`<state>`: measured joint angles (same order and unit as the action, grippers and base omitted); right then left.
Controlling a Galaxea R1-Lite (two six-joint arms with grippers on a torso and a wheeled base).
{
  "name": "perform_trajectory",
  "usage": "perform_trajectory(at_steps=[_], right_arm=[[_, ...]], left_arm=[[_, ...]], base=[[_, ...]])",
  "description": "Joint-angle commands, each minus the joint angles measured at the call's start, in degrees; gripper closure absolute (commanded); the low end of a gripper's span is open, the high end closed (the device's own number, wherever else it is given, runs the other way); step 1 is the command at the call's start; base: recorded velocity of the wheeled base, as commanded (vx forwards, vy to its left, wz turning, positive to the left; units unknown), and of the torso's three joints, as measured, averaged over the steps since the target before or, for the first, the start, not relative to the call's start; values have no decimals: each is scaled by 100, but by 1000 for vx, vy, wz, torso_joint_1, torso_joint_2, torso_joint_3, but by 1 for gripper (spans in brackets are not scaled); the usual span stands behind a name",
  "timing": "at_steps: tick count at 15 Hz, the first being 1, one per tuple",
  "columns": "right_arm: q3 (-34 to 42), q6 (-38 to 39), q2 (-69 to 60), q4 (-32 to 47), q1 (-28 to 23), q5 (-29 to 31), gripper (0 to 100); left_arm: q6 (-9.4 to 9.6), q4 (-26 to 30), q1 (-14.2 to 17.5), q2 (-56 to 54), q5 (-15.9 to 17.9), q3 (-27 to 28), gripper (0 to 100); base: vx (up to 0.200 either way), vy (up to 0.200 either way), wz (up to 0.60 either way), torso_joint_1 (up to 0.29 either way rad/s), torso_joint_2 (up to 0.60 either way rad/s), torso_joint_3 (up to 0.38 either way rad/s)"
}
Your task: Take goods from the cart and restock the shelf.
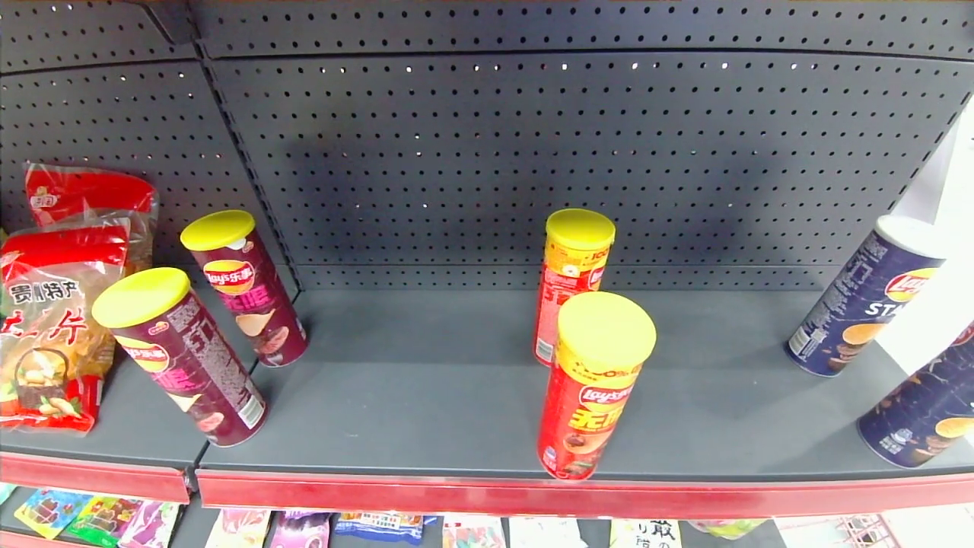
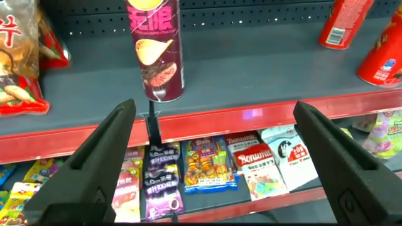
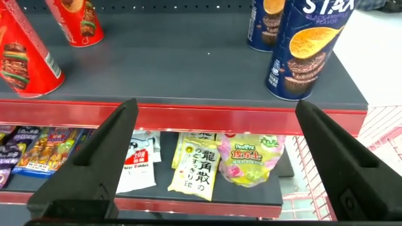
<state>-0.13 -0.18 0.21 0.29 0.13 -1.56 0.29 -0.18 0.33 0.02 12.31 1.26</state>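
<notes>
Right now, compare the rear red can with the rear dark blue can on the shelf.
The rear red can has a yellow lid, the rear dark blue can a white one. The red can stands near the middle of the shelf, the blue can near its right end. Both are tall tubes standing upright.

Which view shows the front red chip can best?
The head view: the front red chip can stands whole there, from yellow lid to base. The left wrist view and the right wrist view catch only its lower body, cut off by the frame.
</notes>
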Motion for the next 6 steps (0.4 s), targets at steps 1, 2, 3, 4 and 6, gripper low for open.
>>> perform_trajectory(at_steps=[1,2,3,4,6], right_arm=[[-4,-8,-3,6,4,-2,0],[-4,1,-3,-3,4,-2,0],[5,1,-3,-3,4,-2,0],[-4,-8,-3,6,4,-2,0],[-4,18,-3,-3,4,15,0]], left_arm=[[-3,1,11,-2,-1,-3,0],[-3,1,2,-2,-1,6,0],[-3,1,2,-2,-1,6,0],[-12,-8,2,-2,-1,-3,0],[-29,1,2,-2,-1,-3,0]], base=[[0,0,0,0,0,0],[0,0,0,0,0,0],[0,0,0,0,0,0],[0,0,0,0,0,0],[0,0,0,0,0,0]])
